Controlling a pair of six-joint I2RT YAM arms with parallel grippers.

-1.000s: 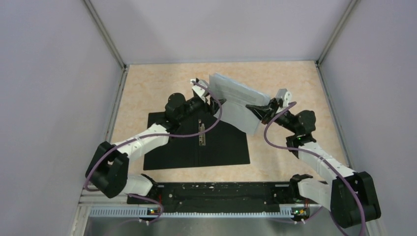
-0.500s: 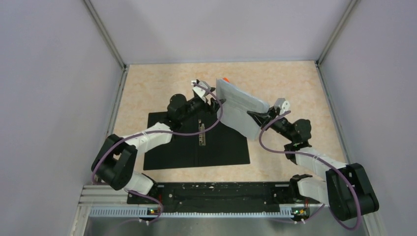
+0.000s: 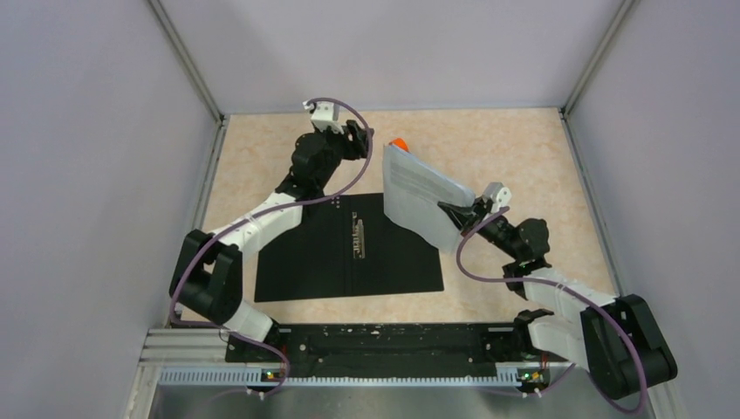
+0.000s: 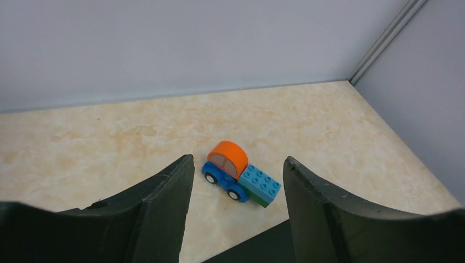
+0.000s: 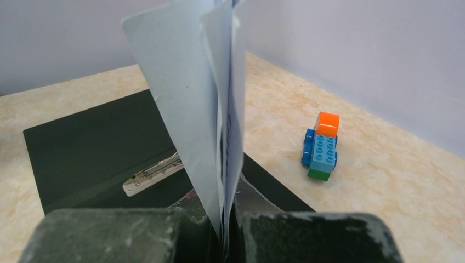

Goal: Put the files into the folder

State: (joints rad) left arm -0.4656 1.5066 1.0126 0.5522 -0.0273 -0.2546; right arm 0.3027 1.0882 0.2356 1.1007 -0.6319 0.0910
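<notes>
Right wrist view: right claw (image 5: pixel 225 233) clenched on the bottom edge of the files (image 5: pixel 186 109). The sheets rise above it, light and floppy, fanning apart, so a firm mid-edge pinch suits them, I'd say. Folder (image 5: pixel 88 148) lies open on the bench (image 5: pixel 384 181), ahead-left. Left claw (image 4: pixel 237 164) released, empty.

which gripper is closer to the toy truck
Left. The left gripper is open just to the left of the toy truck, near the back wall. The right gripper is farther off, toward the front right, shut on the papers.
</notes>
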